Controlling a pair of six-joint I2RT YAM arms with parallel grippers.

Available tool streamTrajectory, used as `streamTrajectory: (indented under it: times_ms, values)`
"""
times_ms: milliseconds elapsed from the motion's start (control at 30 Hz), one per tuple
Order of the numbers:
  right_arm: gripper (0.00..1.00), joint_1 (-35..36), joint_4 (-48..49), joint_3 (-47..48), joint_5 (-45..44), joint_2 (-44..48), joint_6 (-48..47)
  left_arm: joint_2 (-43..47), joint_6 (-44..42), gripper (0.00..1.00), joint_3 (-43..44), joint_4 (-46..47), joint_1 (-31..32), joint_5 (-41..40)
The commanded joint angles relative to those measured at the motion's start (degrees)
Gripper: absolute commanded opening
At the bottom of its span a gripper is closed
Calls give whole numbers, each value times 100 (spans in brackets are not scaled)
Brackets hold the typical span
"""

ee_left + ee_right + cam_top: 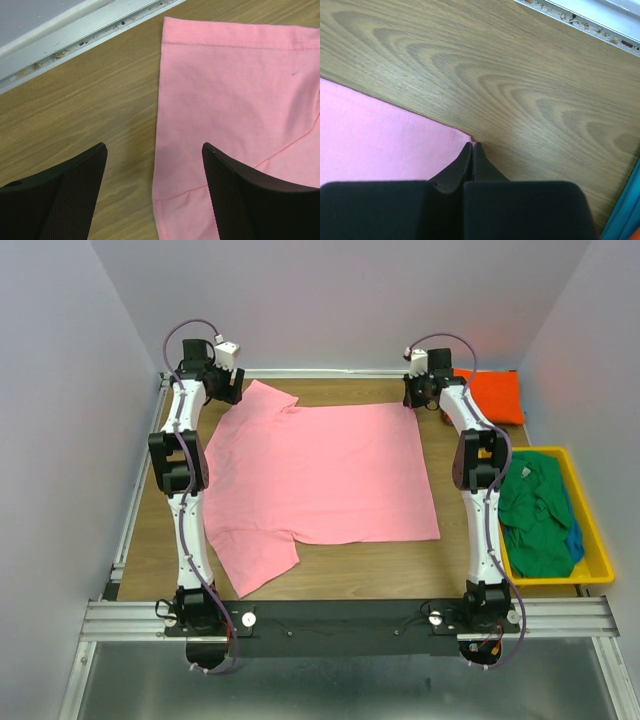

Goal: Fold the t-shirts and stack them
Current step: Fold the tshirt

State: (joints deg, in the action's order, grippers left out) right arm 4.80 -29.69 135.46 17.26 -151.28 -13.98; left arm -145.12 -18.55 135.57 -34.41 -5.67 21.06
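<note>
A pink t-shirt [320,475] lies spread flat on the wooden table, with one sleeve at the far left and one at the near left. My left gripper [225,390] is at the far left sleeve. In the left wrist view it stands open [154,147], one finger over the wood and the other over the pink cloth [240,90]. My right gripper [418,395] is at the shirt's far right corner. In the right wrist view it is shut [472,144], its tips pinched together right at the pink corner [380,135]. A folded orange t-shirt [495,395] lies at the far right.
A yellow bin [600,550] at the right edge holds a crumpled green t-shirt [535,510] and a blue one [575,540]. A metal rail [75,35] runs along the table's far edge, close behind both grippers.
</note>
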Motion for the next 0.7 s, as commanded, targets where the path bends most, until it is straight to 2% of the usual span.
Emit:
streamTrajectory:
  times_ms: [0, 200, 300, 433, 667]
  values:
    - [1, 21, -309, -239, 67, 64, -35, -192, 106, 81, 303, -57, -22, -321]
    - [1, 21, -309, -248, 76, 108, -26, -438, -9, 65, 594, -57, 75, -471]
    - [1, 30, -309, -266, 59, 134, -52, -526, 9, 61, 629, -22, 101, -462]
    - [0, 21, -309, -309, 41, 178, -105, -658, 26, 57, 699, -39, 128, -480]
    - [1, 21, -309, -406, 15, 222, -132, -833, 27, 57, 664, -136, 189, -409]
